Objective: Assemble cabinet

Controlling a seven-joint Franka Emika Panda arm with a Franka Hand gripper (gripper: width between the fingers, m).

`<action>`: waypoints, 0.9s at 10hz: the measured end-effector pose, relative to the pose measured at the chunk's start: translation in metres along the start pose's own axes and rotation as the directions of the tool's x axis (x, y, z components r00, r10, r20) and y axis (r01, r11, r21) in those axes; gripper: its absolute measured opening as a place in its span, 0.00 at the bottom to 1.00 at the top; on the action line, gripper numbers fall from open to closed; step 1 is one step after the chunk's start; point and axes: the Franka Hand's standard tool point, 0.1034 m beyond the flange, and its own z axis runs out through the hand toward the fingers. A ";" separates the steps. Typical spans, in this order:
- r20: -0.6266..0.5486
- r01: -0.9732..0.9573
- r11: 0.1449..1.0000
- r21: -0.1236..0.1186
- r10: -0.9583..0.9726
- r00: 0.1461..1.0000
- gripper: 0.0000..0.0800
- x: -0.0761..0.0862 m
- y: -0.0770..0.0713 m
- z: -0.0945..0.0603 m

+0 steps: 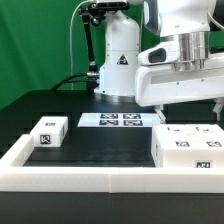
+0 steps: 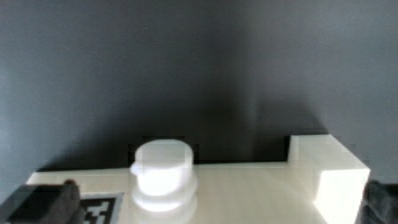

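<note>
The white cabinet body (image 1: 188,148), with tags on its front, sits on the black table at the exterior view's right. My gripper (image 1: 190,116) hangs just above its back part with the jaws wide apart and nothing between them. In the wrist view the body (image 2: 249,190) fills the near field, with a round white peg (image 2: 164,172), a raised wall (image 2: 331,165) and a tag (image 2: 98,206). The gripper (image 2: 214,218) shows only as dark fingertips (image 2: 43,204) at the frame's edges. A smaller white tagged block (image 1: 48,132) lies at the exterior view's left.
The marker board (image 1: 122,121) lies flat at the table's middle back. A low white border rail (image 1: 90,177) runs along the front and the left side. The arm's white base (image 1: 118,60) stands behind the marker board, before a green backdrop.
</note>
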 end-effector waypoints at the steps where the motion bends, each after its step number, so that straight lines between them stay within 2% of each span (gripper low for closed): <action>1: -0.010 0.027 0.999 -0.033 -0.028 1.000 1.00 -0.007 -0.009 0.006; 2: -0.017 0.037 0.997 -0.064 -0.038 0.999 1.00 -0.008 -0.002 0.011; 3: -0.014 0.036 0.997 -0.071 -0.037 0.999 1.00 -0.008 0.007 0.012; 5: -0.019 0.017 0.998 -0.067 -0.018 1.000 1.00 -0.005 0.027 0.016; 9: -0.018 0.015 0.998 -0.065 -0.017 1.000 1.00 -0.006 0.026 0.017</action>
